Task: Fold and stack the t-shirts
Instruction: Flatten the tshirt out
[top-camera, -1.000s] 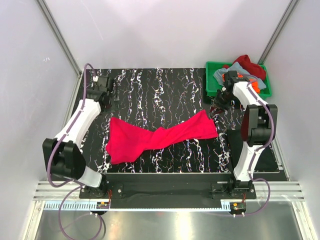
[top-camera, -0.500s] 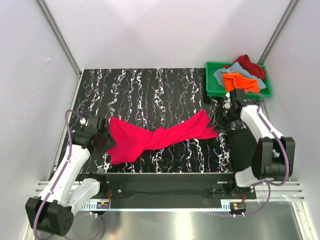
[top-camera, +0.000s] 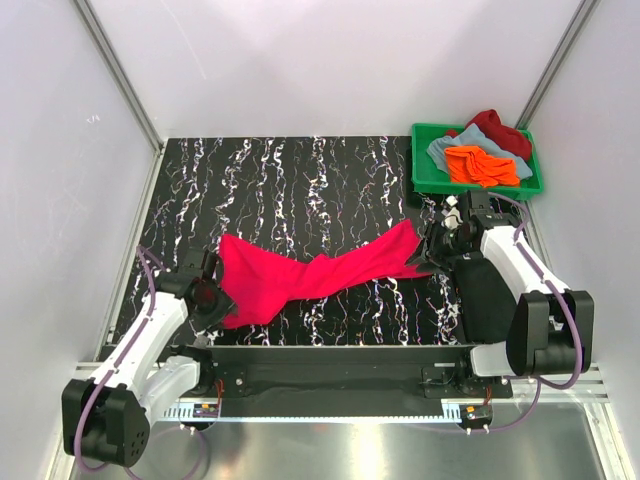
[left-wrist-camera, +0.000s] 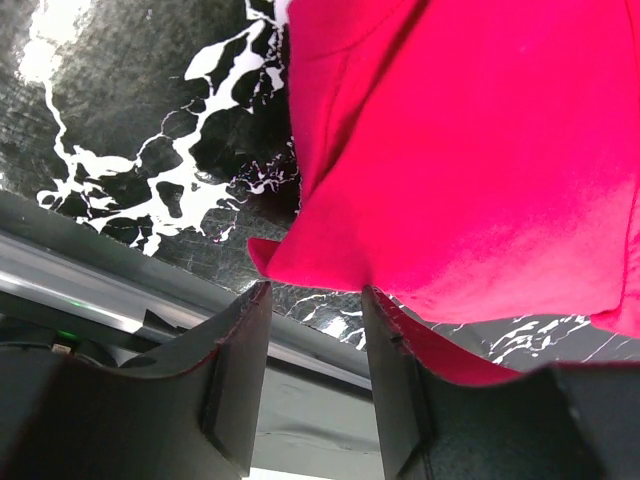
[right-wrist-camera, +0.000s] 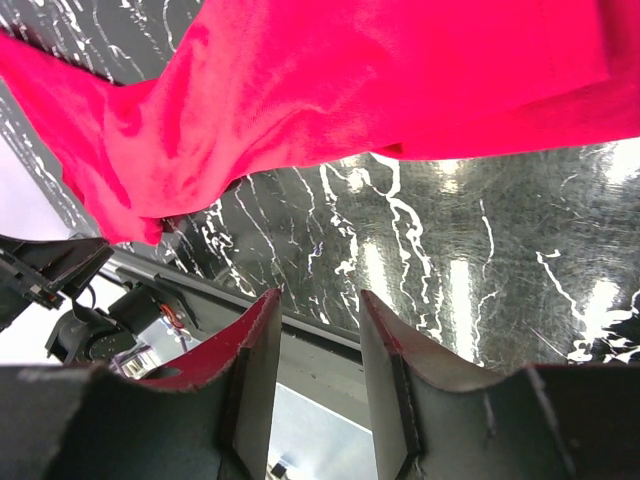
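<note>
Your left end effector (top-camera: 212, 297), jaws apart, sits at the left corner of the pinkish-red t-shirt (top-camera: 310, 275); your right end effector (top-camera: 437, 243), likewise apart, at its right end.

pink-red t-shirt (left-wrist-camera: 480, 150): cut by top, right edges | dark red t-shirt (top-camera: 497, 124): partly under grey-blue t-shirt (top-camera: 440, 151)

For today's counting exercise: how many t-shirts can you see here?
4. The pinkish-red t-shirt lies spread on the table. The orange t-shirt, grey-blue t-shirt and dark red t-shirt sit heaped in the green crate. More may be hidden beneath them.
</note>
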